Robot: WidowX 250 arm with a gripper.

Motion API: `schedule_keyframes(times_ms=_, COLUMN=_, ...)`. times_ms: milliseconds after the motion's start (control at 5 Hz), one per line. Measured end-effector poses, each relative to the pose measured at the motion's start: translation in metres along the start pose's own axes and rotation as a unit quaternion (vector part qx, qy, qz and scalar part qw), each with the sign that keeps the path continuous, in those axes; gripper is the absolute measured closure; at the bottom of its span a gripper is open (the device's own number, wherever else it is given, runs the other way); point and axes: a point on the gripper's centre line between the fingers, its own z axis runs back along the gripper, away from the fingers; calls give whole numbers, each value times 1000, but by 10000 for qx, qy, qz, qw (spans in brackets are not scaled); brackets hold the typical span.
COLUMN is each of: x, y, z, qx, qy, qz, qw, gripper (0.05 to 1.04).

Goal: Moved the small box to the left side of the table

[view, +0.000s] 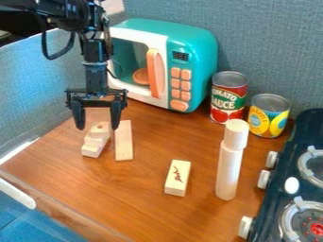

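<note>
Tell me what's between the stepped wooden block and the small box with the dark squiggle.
A flat wooden plank lies between the stepped block and the small box, with bare tabletop from plank to box, in the camera view.

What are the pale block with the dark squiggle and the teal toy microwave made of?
Pale block with dark squiggle: probably bare, smooth wood, from its light tan, matte faces.
Teal toy microwave: likely smooth plastic, by its even colour and rounded corners.

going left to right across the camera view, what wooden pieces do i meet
stepped wooden block → flat wooden plank → wooden block with a dark mark → upright wooden cylinder with a wider top
</note>
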Motion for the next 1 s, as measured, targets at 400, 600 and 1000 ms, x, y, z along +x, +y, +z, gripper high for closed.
schedule_keyframes(times_ms=400, x=-29, y=-35, z=53, qx=346, qy=-1018, qz=-577, qw=9925, gripper=83)
schedule_keyframes(times_ms=600, x=-36, y=-40, z=61, qx=489, qy=-1244, qz=-861, qw=9873, gripper=83)
schedule_keyframes(times_ms=1000, x=-38, y=-53, z=62, qx=684, qy=-1083, qz=-1673, qw=9776, gripper=83)
